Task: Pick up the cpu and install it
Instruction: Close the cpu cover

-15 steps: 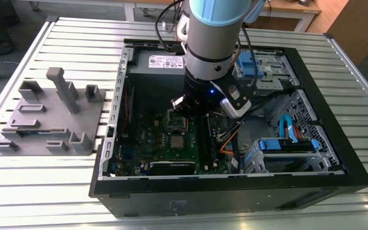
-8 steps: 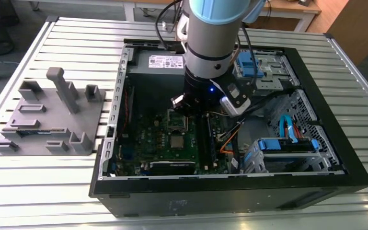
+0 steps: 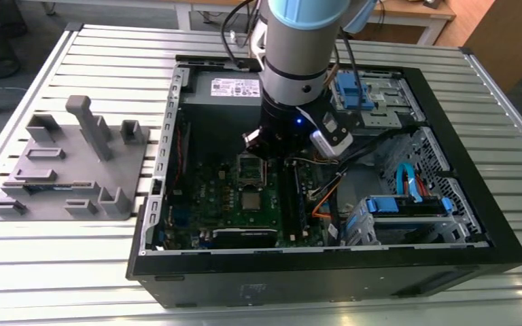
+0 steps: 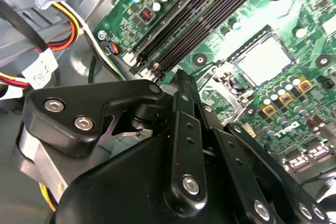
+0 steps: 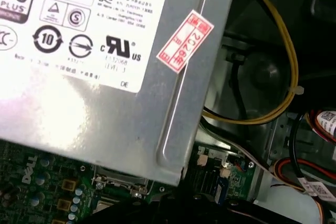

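The cpu (image 3: 252, 201) (image 4: 265, 59), a small silvery-grey square with a darker rim, lies flat in its socket on the green motherboard (image 3: 215, 204) inside the open computer case. A metal socket frame (image 3: 252, 170) (image 4: 226, 85) lies next to it. My gripper (image 3: 274, 156) (image 4: 181, 77) hangs low over the board beside that frame, a short way from the cpu and not touching it. Its black fingers come together in one narrow tip, shut, with nothing seen between them.
The grey power supply (image 3: 234, 87) (image 5: 105, 103) with its white label sits at the case's far wall, close behind the arm. Black memory slots (image 4: 210, 14), loose cables (image 3: 325, 204) and blue drive cages (image 3: 406, 207) crowd the exterior view's right. A grey parts fixture (image 3: 71, 170) stands outside on the slatted table.
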### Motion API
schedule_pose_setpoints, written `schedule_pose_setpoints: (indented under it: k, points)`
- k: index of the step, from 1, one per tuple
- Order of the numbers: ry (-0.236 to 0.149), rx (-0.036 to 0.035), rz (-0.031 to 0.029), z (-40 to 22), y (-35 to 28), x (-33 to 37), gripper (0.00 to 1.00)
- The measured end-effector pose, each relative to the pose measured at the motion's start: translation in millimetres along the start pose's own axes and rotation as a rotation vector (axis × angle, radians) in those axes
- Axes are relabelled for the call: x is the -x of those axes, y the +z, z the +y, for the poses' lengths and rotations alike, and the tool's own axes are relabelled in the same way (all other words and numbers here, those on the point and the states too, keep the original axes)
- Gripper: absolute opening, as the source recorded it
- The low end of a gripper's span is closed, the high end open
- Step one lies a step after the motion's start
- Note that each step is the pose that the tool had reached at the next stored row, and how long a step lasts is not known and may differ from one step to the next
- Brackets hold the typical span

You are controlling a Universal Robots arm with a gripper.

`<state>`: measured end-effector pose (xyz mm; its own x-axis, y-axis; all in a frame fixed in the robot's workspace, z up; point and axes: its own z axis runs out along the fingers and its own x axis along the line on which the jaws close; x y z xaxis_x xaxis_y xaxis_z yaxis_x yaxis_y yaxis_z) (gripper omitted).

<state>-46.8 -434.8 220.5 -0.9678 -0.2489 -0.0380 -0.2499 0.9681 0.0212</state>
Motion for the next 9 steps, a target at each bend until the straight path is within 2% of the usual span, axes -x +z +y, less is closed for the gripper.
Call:
schedule_pose_setpoints:
  k: [6, 9]
  points:
    - [-0.002, 0.0001, 0.0001, 6.1, 4.2, 2.3, 0.11]
    - [-0.015, 0.0006, 0.0003, 8.1, 6.5, 3.0, 0.11]
